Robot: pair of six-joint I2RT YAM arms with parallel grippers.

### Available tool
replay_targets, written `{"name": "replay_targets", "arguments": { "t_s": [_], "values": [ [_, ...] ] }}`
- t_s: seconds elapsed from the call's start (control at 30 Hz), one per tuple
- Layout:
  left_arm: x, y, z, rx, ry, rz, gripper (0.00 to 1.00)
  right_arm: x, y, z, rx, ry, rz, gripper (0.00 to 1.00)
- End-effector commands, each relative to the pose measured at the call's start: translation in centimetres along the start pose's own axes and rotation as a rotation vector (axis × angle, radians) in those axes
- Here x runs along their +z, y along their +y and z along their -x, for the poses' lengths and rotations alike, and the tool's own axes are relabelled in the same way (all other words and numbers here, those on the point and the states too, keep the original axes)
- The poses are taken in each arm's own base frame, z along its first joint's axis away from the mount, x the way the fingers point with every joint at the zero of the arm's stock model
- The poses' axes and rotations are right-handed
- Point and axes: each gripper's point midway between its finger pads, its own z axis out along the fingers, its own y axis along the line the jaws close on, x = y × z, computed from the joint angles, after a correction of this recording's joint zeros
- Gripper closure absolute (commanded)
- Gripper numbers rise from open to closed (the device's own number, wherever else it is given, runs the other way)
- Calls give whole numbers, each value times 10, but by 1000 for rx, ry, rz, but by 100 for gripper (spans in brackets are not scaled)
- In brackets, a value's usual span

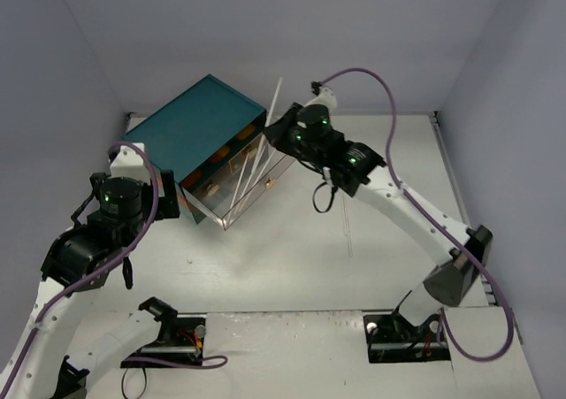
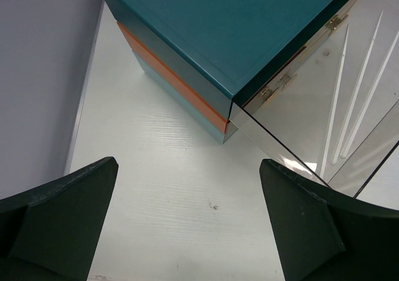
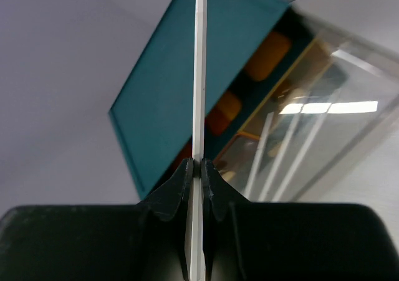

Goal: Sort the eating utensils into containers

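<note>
The teal chest [image 1: 208, 120] stands at the back left of the table. One clear drawer [image 1: 252, 182] with a gold knob [image 1: 268, 184] is pulled out toward the middle and holds several white utensils [image 1: 248, 173]. My right gripper [image 1: 281, 126] is shut on a thin white utensil [image 1: 276, 98], holding it upright above the drawer's far end. In the right wrist view the utensil [image 3: 199, 75] runs straight up from the gripper [image 3: 200, 166]. My left gripper [image 2: 187, 219] is open and empty over bare table beside the chest's near corner [image 2: 230, 116].
Orange drawer fronts show on the chest [image 3: 268, 53] and along its side [image 2: 168, 75]. The white utensils lie lengthwise in the drawer [image 2: 358, 94]. Grey walls close in the table on three sides. White table [image 1: 301, 257] lies in front of the drawer.
</note>
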Motion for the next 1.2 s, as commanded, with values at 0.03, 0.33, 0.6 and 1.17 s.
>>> {"name": "replay_targets", "arguments": {
  "t_s": [0.03, 0.33, 0.6, 1.17],
  "values": [
    [-4, 0, 23, -32, -60, -3, 3, 37, 39, -34, 88, -43, 15, 92],
    [-13, 11, 22, -32, -91, 19, 3, 40, 18, -40, -22, -93, -65, 63],
    [-6, 6, 22, -31, -72, 18, 3, -21, -33, 7, -256, -163, -184, 51],
    [10, -13, 26, -34, -34, -17, 3, -88, -286, -89, -337, 269, -609, 51]
  ]
}}
